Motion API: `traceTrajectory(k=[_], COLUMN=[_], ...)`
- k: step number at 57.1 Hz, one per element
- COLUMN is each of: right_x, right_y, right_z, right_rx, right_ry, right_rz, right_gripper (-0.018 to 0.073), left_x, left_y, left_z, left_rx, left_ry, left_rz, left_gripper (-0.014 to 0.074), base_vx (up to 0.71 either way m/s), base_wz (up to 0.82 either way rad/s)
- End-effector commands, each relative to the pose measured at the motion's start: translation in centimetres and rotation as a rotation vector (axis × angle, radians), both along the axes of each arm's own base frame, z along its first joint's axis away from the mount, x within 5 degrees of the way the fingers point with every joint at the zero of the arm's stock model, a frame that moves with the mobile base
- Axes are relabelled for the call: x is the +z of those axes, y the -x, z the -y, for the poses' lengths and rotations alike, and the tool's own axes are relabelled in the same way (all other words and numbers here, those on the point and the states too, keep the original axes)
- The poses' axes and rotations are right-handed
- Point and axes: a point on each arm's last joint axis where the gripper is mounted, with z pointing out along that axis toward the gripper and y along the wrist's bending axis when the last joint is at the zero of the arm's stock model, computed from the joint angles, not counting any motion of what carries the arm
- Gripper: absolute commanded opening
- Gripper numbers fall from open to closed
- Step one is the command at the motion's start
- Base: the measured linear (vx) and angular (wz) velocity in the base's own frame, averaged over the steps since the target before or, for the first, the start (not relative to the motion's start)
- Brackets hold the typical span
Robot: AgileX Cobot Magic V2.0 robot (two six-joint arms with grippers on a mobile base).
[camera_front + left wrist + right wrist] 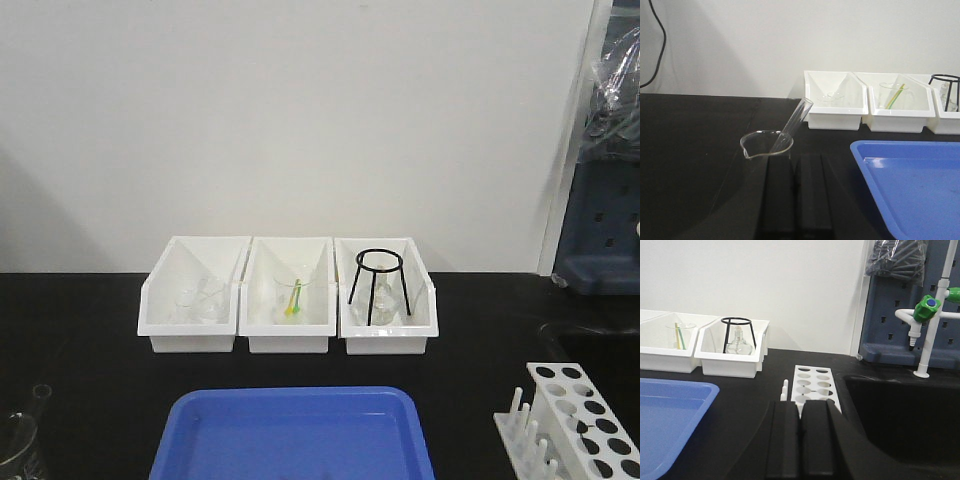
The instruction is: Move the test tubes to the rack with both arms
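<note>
On black tabletop (80, 320), front left: test tube (796, 119) leans tilted in a beaker (765, 146), just ahead of left hand (796, 200), clenched, gripping nothing. Right hand (800, 440) also clenched & empty, w/ white rack (812, 382) close in front. Blue tray (295, 435) sits btw beaker & rack.

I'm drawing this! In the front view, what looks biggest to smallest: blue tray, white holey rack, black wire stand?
1. Blue tray, even though the picture's edge cuts it off.
2. Rack, also cut off. It is nearer the camera, so it may look bigger.
3. Black wire stand.
</note>
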Motion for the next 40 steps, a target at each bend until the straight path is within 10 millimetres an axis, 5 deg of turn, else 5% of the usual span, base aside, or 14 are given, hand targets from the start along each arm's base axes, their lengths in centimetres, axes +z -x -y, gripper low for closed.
traceTrajectory(k=[1, 40], right_x=[0.33, 0.33], right_y=[0.06, 0.06], right_z=[-0.02, -0.02], right_rx=[0.000, 0.000], right_ry=[0.013, 0.013], right_rz=[0.077, 0.077], right_gripper=[-0.0008, -0.0008], left_x=[1.70, 1.70], left_y=[0.25, 0.25], left_z=[-0.10, -0.10], left_rx=[0.010, 0.010], left_ry=[0.008, 0.008], left_rz=[0.119, 0.119], left_gripper=[-0.0004, -0.0004], base_vx=[0.12, 0.08], base_wz=[-0.04, -0.02])
